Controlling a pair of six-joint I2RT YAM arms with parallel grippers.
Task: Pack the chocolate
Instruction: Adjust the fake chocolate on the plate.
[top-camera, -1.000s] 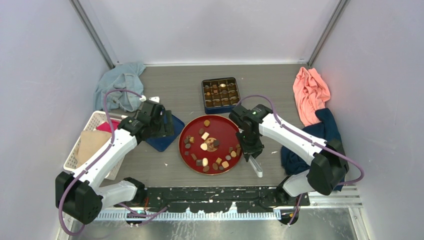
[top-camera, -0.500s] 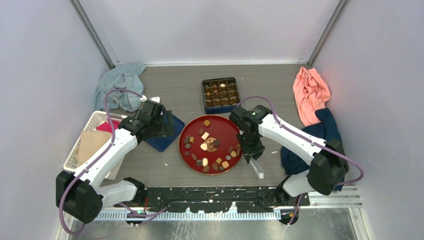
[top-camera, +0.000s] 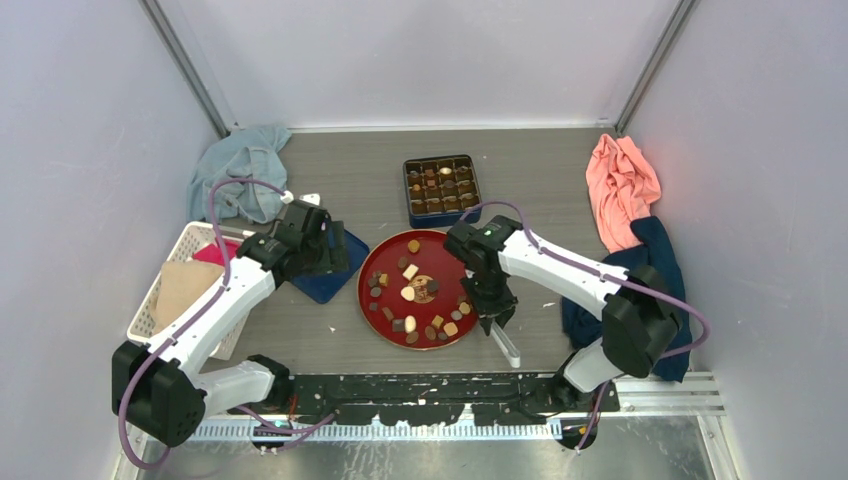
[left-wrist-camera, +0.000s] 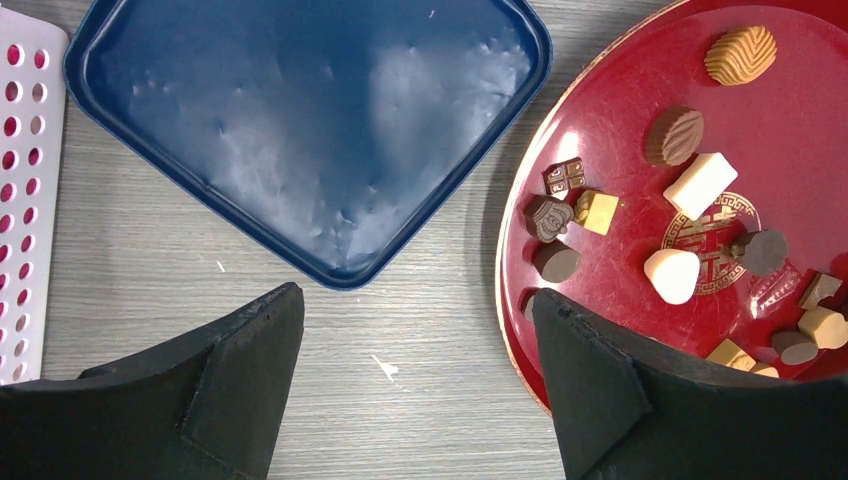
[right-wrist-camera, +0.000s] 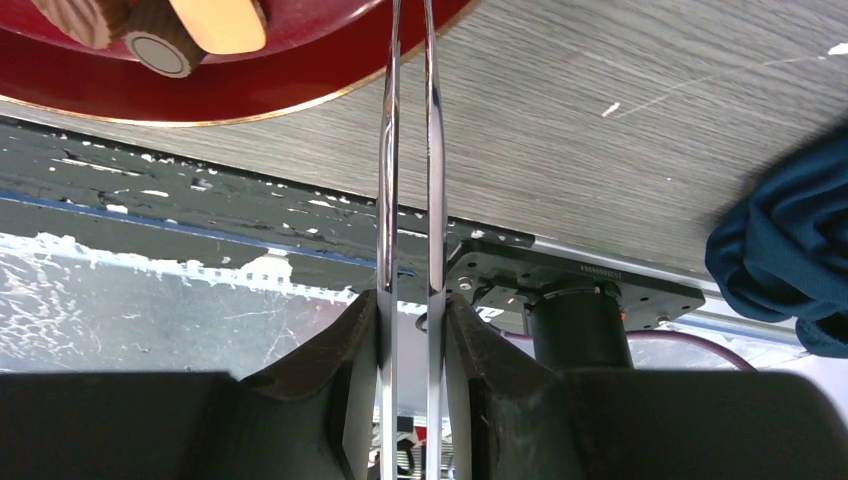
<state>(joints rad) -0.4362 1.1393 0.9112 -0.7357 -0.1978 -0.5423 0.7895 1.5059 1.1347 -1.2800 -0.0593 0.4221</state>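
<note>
Left fingers (left-wrist-camera: 230, 390) spread wide, empty; right fingers (right-wrist-camera: 340, 395) clamp metal tongs (right-wrist-camera: 387, 180) beside red plate (right-wrist-camera: 300, 60).

The light was bright and even and came from above. In the top view the arms threw only short, soft shadows on the table (top-camera: 560, 200), and the pale walls were not overexposed.

From the left wrist, the blue tray (left-wrist-camera: 300, 130) carried wide white patches of glare, and the red plate (left-wrist-camera: 620, 110) had a pale sheen near its rim. The chocolate (left-wrist-camera: 697, 185) there was sharp, each piece with a small shadow. The left gripper (left-wrist-camera: 415, 293) was almost black, without detail.

From the right wrist, the metal tweezers (right-wrist-camera: 385, 150) shone in thin bright lines. The metal surface (right-wrist-camera: 150, 290) at lower left was washed out to white, and the right gripper (right-wrist-camera: 412, 302) looked dark and a little soft.
</note>
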